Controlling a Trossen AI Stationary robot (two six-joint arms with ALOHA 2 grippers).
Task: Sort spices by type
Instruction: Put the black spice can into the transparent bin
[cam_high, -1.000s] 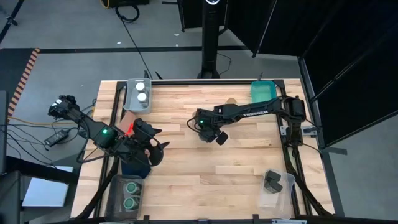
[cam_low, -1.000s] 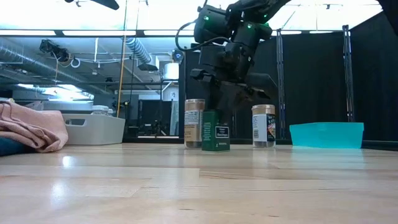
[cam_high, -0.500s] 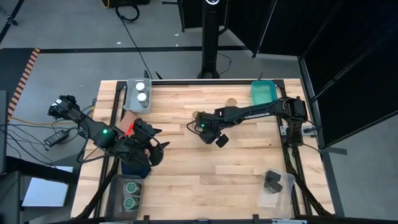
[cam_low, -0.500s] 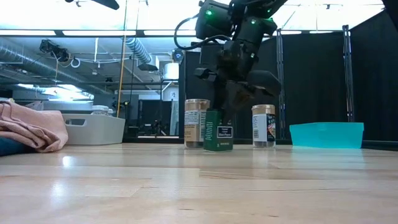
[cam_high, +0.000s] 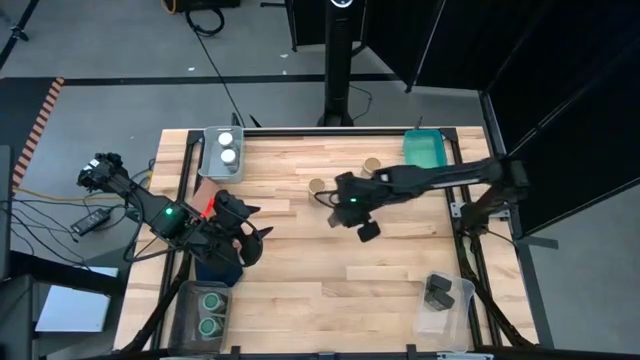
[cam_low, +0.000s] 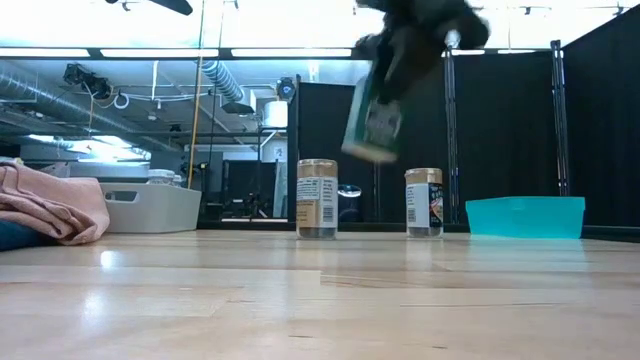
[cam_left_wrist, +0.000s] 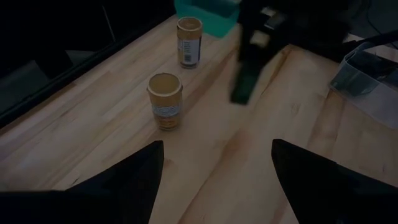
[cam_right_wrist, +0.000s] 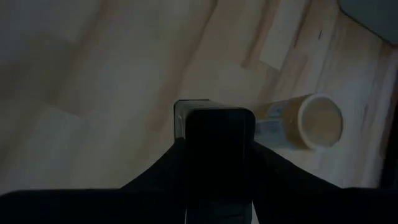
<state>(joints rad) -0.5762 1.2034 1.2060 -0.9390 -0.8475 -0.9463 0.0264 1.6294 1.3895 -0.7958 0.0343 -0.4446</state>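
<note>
Right tool (cam_high: 366, 229) pinched a green tin (cam_low: 372, 125) clear of the desk (cam_high: 300, 270).

The low view showed the tin tilted in the air at upper centre, blurred, above two tan-lidded jars (cam_low: 317, 197) (cam_low: 424, 202); the overhead view showed only a dark shape there, right of centre. The left tool (cam_high: 252, 235) sat left of centre in the overhead view, fingers (cam_left_wrist: 118, 186) spread. Two more tins lay in a clear bin (cam_high: 447, 303) at lower right, hard to make out.
</note>
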